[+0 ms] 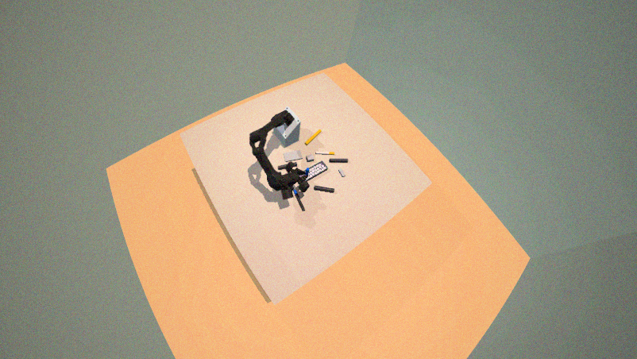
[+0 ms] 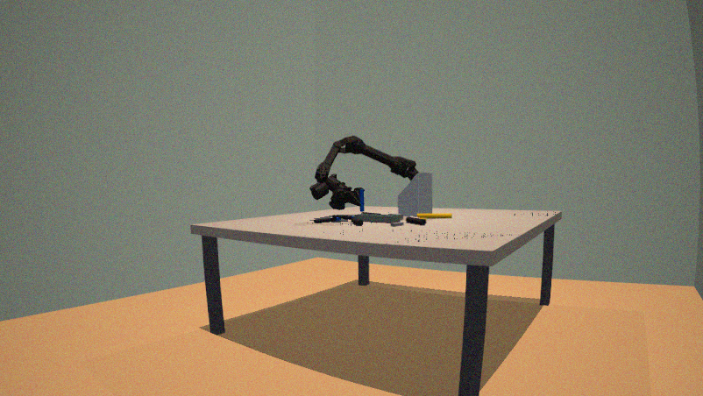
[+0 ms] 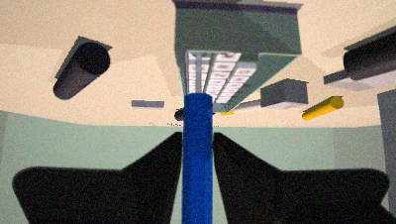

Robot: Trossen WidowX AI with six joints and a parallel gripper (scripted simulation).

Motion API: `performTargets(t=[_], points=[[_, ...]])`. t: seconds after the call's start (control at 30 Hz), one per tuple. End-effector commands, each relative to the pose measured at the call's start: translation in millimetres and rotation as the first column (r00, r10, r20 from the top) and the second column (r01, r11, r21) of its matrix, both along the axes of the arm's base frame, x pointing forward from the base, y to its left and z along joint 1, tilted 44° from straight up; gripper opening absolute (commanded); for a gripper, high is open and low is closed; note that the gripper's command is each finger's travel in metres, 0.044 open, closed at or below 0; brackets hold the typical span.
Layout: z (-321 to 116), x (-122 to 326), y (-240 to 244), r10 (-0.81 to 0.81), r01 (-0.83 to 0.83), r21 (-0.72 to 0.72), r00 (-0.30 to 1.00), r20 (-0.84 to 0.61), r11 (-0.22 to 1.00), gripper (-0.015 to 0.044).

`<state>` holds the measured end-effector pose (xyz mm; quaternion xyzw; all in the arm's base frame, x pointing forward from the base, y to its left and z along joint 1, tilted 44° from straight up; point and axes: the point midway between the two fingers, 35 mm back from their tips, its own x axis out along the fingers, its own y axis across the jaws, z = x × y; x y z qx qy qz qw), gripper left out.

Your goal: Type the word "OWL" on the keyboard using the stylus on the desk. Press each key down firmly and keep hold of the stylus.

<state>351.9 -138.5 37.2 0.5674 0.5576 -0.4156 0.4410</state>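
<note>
My gripper [image 1: 305, 172] [image 2: 361, 196] [image 3: 197, 139] is shut on the blue stylus [image 2: 362, 202] [image 3: 198, 168], which stands about upright between the fingertips. The keyboard [image 1: 318, 168] [image 2: 382, 217] [image 3: 238, 32] lies on the desk, a dark slab with rows of white keys. The stylus's lower end is at or just above one end of the keyboard in the exterior view. In the wrist view the stylus overlaps the lower part of the key rows. The letters are too blurred to read, and I cannot tell whether the tip touches a key.
Dark cylinders [image 1: 338, 160] [image 1: 324, 189] [image 3: 81, 69] lie on both sides of the keyboard. A blue-and-black pen [image 1: 300, 202], a yellow rod [image 1: 313, 137] [image 2: 434, 215] [image 3: 324, 108], a grey block [image 1: 310, 158] [image 3: 283, 93] and a pale flat box [image 1: 292, 155] lie around it.
</note>
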Motion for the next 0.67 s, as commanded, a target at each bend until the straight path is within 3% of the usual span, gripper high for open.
performTargets(t=[0.0,0.2,0.63], points=[[4.5,-0.5,3.9,0.002,-0.002,-0.003,1.0,-0.001,1.0,0.0081],[25.0,-3.0,24.9,0.002,-0.002,-0.002,1.0,0.0,1.0,0.0081],[24.5,-0.8,23.2,0.011,-0.011,-0.008,1.0,0.008,1.0,0.0081]])
